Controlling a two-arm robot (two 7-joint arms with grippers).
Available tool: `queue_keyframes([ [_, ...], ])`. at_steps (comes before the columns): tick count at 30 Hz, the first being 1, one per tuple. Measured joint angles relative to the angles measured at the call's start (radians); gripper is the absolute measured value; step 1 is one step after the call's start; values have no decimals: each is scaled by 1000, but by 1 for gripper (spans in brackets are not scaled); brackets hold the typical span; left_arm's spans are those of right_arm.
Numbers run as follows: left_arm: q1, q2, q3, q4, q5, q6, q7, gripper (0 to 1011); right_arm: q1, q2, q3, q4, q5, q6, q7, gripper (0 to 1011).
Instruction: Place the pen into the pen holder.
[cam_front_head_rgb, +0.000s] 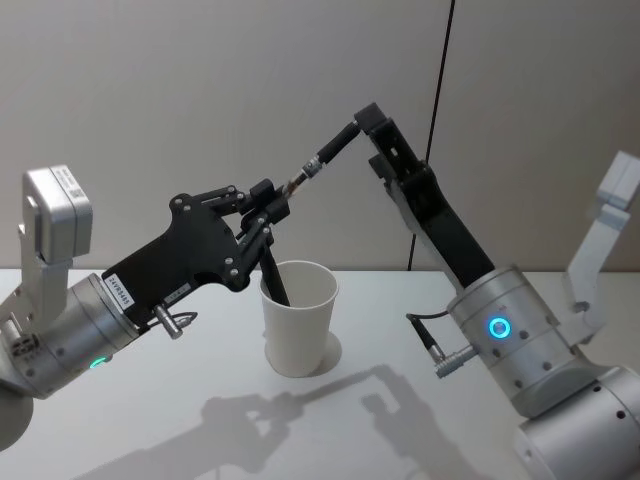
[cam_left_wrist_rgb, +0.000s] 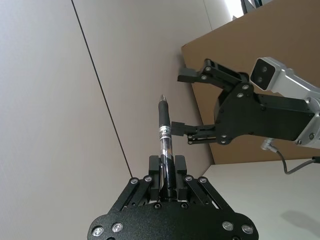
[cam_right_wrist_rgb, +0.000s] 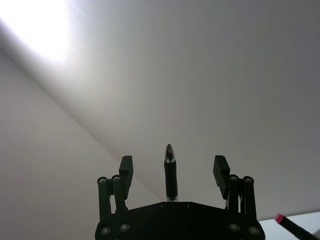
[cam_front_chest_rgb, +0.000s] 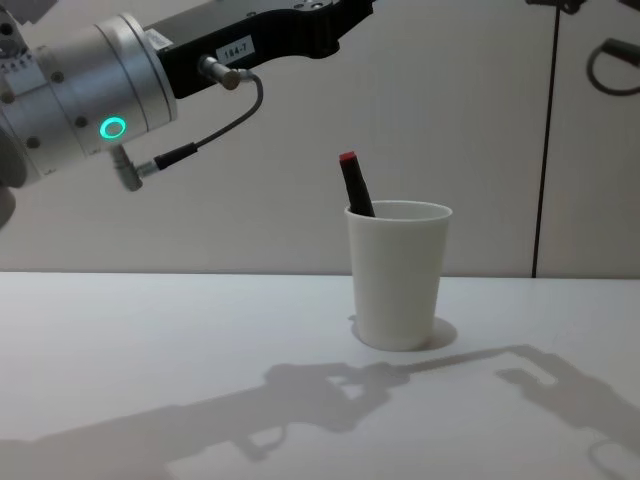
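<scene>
My left gripper (cam_front_head_rgb: 268, 203) is shut on the pen (cam_front_head_rgb: 318, 160), a black pen with a clear section, and holds it tilted in the air above the pen holder (cam_front_head_rgb: 299, 320). In the left wrist view the pen (cam_left_wrist_rgb: 164, 132) sticks out from between the left gripper's (cam_left_wrist_rgb: 167, 165) closed fingers. My right gripper (cam_front_head_rgb: 372, 140) stands open around the pen's far end. Its fingers (cam_right_wrist_rgb: 126, 167) sit well apart on either side of the pen (cam_right_wrist_rgb: 171, 175) without touching it. The pen holder (cam_front_chest_rgb: 398, 275), a white paper cup, stands upright on the table.
A dark marker with a red cap (cam_front_chest_rgb: 354, 185) leans inside the cup against its left rim. The white table (cam_front_chest_rgb: 150, 350) spreads around the cup. A dark vertical seam (cam_front_chest_rgb: 546, 150) runs down the wall behind. A brown board (cam_left_wrist_rgb: 280, 40) stands behind the right arm.
</scene>
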Motion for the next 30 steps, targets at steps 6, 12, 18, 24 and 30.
queue_keyframes([
  [6,6,5,0,-8,0,1,4,190,23,8,-15,7,2,21,-20,1001],
  [12,10,9,-1,-15,1,1,9,190,43,20,-31,15,2,38,-35,1001],
  [18,15,13,-3,-24,4,3,13,189,63,32,-54,30,-9,48,-46,1001],
  [24,18,16,-4,-29,7,5,17,189,77,36,-75,47,-23,49,-51,1001],
  [30,20,19,-5,-33,10,8,20,189,95,37,-97,66,-36,46,-52,1001],
])
